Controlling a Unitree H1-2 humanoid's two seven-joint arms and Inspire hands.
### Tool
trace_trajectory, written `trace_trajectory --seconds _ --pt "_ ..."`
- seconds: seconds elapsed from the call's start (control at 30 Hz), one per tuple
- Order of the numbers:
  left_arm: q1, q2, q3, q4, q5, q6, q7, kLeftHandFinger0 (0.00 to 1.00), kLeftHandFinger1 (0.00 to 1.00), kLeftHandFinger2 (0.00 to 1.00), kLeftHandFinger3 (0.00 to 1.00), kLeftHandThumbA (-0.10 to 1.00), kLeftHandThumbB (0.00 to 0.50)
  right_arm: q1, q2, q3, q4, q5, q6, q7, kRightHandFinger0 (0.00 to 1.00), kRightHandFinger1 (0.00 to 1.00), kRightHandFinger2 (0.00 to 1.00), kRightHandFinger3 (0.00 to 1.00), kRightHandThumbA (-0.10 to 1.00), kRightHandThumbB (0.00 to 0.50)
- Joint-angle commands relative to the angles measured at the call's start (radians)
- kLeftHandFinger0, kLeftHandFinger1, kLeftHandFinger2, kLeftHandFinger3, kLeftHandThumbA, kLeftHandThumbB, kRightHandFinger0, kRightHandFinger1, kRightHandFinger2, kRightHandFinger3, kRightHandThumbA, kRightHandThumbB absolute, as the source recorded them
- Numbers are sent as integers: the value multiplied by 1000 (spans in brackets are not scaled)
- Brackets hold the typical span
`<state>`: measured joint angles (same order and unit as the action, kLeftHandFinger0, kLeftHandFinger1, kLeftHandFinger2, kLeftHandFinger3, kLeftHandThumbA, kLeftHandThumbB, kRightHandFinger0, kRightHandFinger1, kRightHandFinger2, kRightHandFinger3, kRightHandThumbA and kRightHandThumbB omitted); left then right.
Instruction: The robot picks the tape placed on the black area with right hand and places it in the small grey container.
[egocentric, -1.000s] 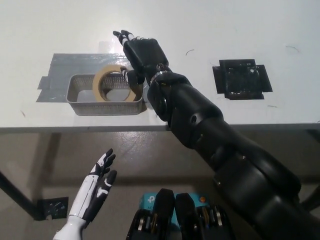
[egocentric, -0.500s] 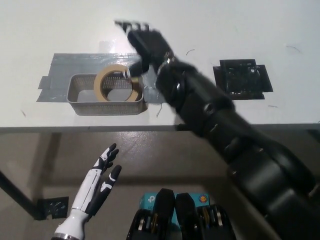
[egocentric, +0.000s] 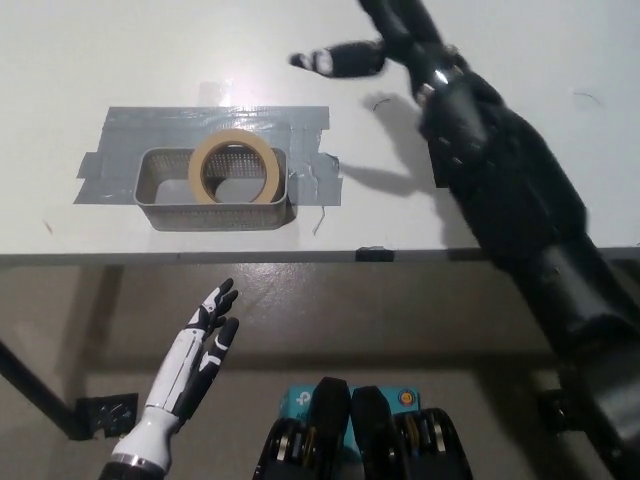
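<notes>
The tape (egocentric: 236, 166), a pale roll, is sitting in the small grey container (egocentric: 160, 190), propped at a tilt against the mesh basket's right end, with part of the ring rising above the rim. The container is standing on a grey taped patch (egocentric: 125, 132) near the front edge of the white desk (egocentric: 120, 50).

The black right robot hand (egocentric: 338, 58) is now lifting high and away to the upper right, empty, its fingers spread and blurred with motion. A second ago it was hovering just beside the container's right end with the roll already inside; half a second ago it was starting to rise. The arm is swinging so far across that it is now covering the black area where the tape began, which was plainly in view before. Its shadow (egocentric: 385, 180) is falling on the desk just right of the grey patch.

The white left robot hand (egocentric: 200, 345) is resting below the desk edge at lower left, fingers apart, holding nothing, and barely shifting over the same second.

Judging by how things lie, the placing step is looking complete: the roll has stayed put through the release and the retreat, neither sliding nor tipping out. What appears left is only for the right arm to finish pulling clear without brushing the basket.
</notes>
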<state>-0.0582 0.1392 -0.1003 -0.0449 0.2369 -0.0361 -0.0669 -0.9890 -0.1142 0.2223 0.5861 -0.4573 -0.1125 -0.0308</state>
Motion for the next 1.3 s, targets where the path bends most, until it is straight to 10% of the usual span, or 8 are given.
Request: trace_trajectory --seconds 0.0,0.13,0.77,1.27 --pt "-87 10 31 7 -11 -40 26 1000 1000 1000 1000 1000 125 427 -229 -240 -900 470 139 178 1000 1000 1000 1000 1000 354" --pt "-79 24 43 16 -7 -41 30 1000 1000 1000 1000 1000 137 680 -202 -217 -955 451 26 115 1000 1000 1000 1000 1000 258" --pt "-6 10 34 -7 12 -50 35 1000 1000 1000 1000 1000 118 946 -31 -160 -644 447 -67 104 1000 1000 1000 1000 1000 172" --pt "49 1 55 -19 2 -57 33 1000 1000 1000 1000 1000 97 959 -37 -129 -628 420 -81 142 1000 1000 1000 1000 1000 247"
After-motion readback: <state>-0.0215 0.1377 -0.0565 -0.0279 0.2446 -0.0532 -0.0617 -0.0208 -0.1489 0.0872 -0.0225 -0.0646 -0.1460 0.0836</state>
